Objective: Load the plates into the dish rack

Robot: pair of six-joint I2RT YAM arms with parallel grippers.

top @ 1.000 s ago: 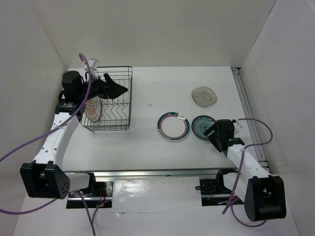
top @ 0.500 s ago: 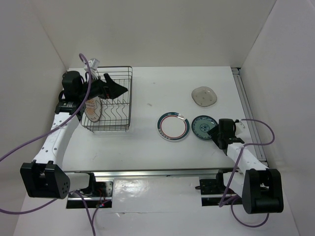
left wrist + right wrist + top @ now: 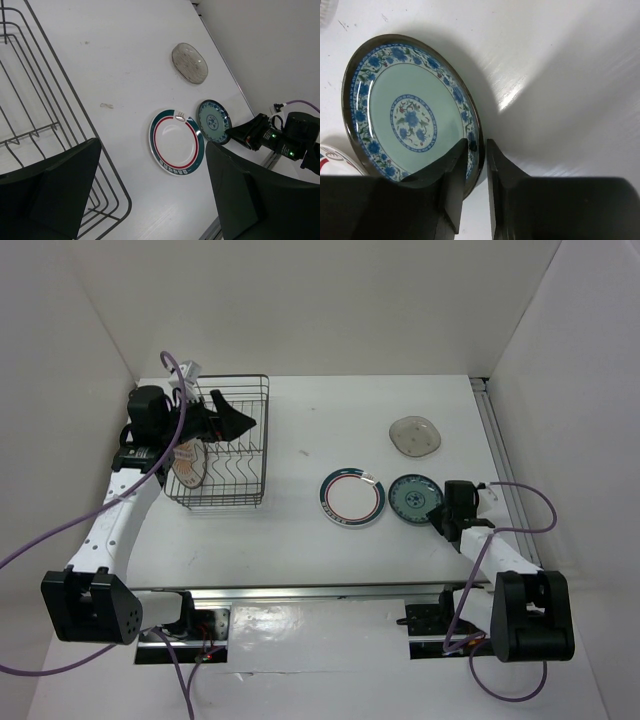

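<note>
No readable text or number anywhere, small sticker [image 3: 178, 117] on rim of ringed plate [image 3: 176, 146], too small to read.

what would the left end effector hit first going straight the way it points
Likely the wall on the right, passing high over the plates; whether it clears the rack is unclear.
</note>
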